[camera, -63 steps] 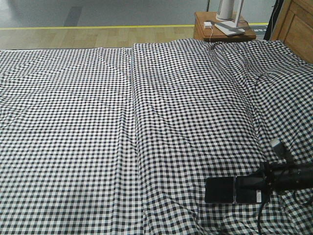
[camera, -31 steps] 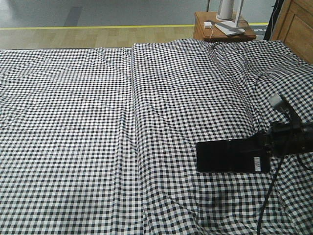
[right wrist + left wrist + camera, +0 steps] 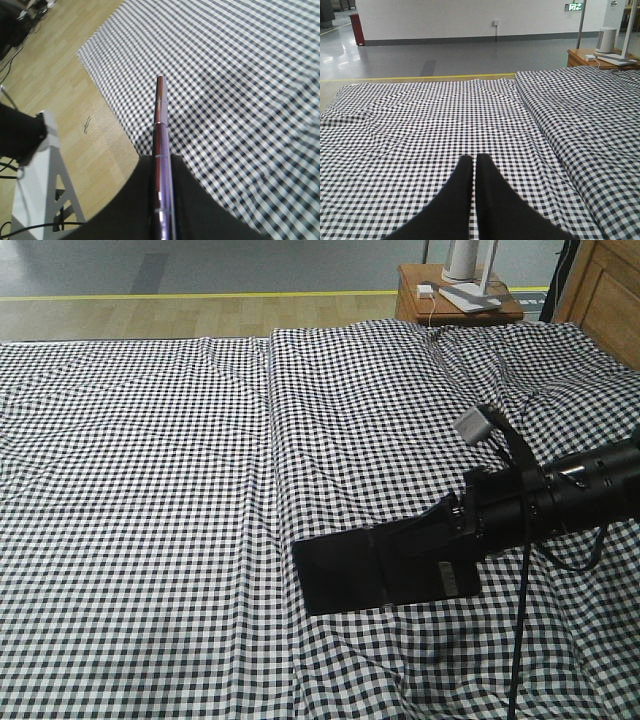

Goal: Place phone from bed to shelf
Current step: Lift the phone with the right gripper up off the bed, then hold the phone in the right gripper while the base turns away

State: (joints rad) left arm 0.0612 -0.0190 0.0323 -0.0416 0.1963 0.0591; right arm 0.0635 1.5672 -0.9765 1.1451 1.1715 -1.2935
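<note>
My right gripper (image 3: 447, 538) grasps one end of the slim glossy black phone (image 3: 365, 578), aloft over the near right of the black-and-white checked cloth bed (image 3: 150, 490). My left gripper (image 3: 475, 172) is clenched, empty. I judge a quick swing could lever that long overhang loose.

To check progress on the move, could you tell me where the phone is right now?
In the front view, the phone sits clamped in the right gripper, held above the right half of the bed.
</note>
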